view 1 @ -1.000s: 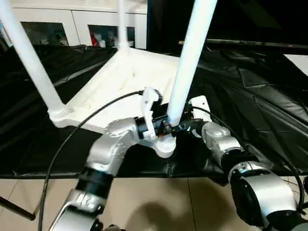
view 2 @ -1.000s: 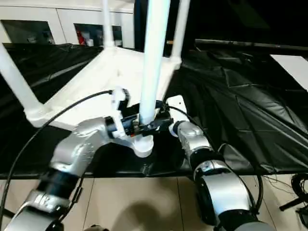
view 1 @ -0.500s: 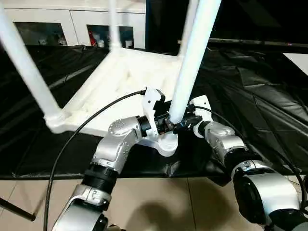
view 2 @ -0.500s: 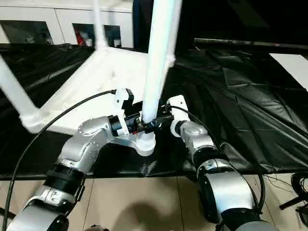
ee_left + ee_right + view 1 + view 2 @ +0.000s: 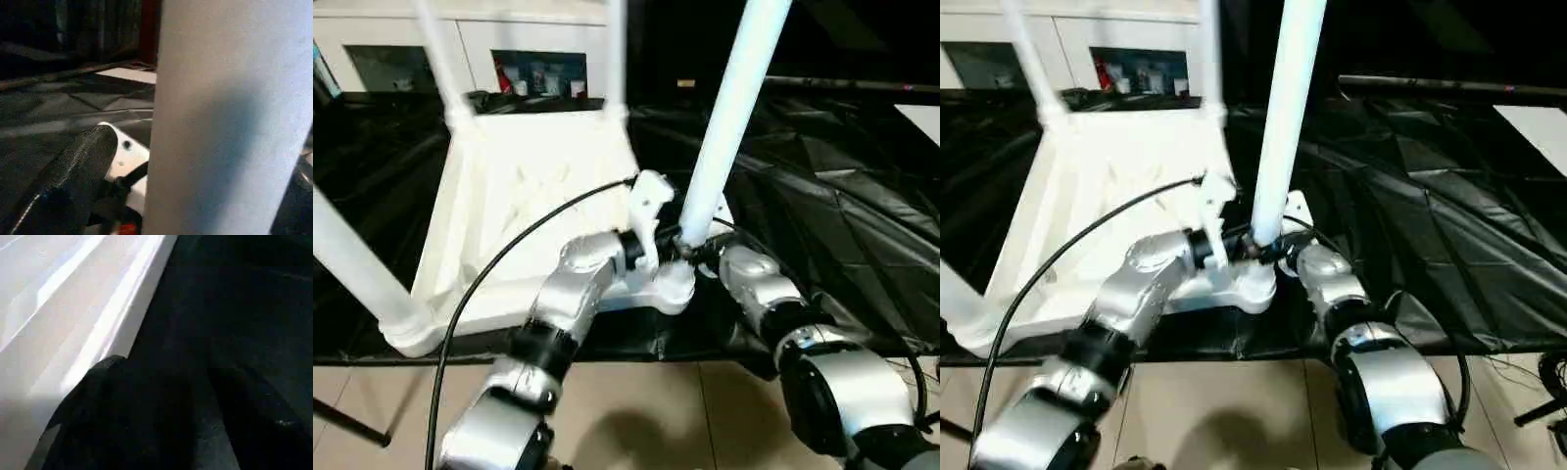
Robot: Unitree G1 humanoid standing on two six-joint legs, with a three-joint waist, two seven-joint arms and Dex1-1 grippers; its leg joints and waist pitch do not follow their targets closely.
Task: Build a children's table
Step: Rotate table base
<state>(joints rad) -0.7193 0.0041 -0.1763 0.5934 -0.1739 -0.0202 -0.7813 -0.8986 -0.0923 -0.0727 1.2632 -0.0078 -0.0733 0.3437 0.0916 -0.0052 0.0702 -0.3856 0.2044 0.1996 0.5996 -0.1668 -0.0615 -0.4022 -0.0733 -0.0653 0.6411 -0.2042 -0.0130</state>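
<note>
The white tabletop [image 5: 524, 176] lies upside down on black cloth, ribbed underside up, with a white leg standing in each corner socket. The leg [image 5: 729, 117] in the near right socket [image 5: 674, 284] rises past the top of the view. My left gripper [image 5: 668, 238] is shut on this leg just above the socket. In the left wrist view one black finger [image 5: 73, 171] lies on one side of the leg [image 5: 225, 122] and the other at the far edge. My right gripper [image 5: 703, 253] sits at the same leg's base from the right, partly hidden behind it.
Black cloth [image 5: 832, 196] covers the work surface, creased to the right. Its front edge drops to a tiled floor [image 5: 636, 411]. A white cabinet with glass doors [image 5: 391, 54] stands behind. A black cable [image 5: 499, 269] arcs over my left forearm. The other legs [image 5: 352, 264] stand around the tabletop.
The tabletop has swung around the held corner: its near left corner has come toward me and the far corners have shifted left. Both grippers stay at the leg's base.
</note>
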